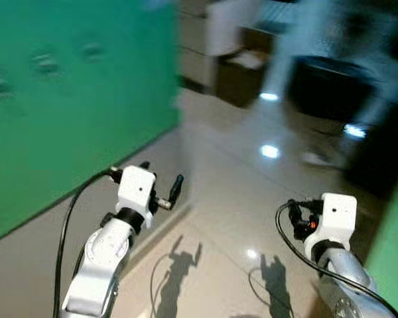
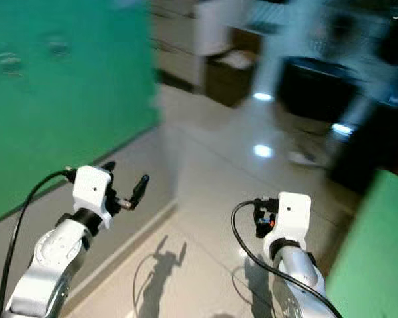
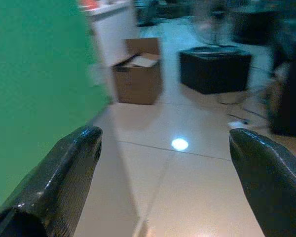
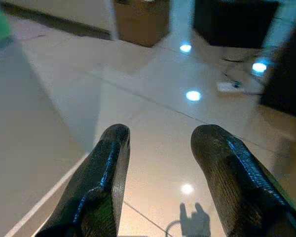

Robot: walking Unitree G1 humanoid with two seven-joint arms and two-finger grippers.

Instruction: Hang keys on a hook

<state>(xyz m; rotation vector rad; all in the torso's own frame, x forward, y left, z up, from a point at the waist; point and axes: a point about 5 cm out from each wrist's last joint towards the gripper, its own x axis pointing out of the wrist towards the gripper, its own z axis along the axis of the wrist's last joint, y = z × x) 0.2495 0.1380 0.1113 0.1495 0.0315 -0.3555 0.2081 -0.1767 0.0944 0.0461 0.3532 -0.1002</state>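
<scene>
My left gripper (image 1: 162, 172) is raised over the tiled floor beside a green wall (image 1: 66, 106). It is open, with nothing between its fingers (image 3: 74, 163). Several pale marks (image 1: 45, 63) sit high on the green wall, too blurred to tell what they are. My right gripper (image 1: 296, 215) is held lower at the right. In the right wrist view its two black fingers (image 4: 108, 163) stand apart with only floor between them, so it is open and holds nothing. Both eye views are blurred.
A brown cardboard box (image 3: 138, 71) stands by a white cabinet (image 1: 205, 33) ahead. A black block (image 3: 214, 69) sits to its right, and a dark shape (image 1: 378, 159) stands further right. A small white item (image 1: 315, 159) lies on the glossy floor. A green table top lies at near right.
</scene>
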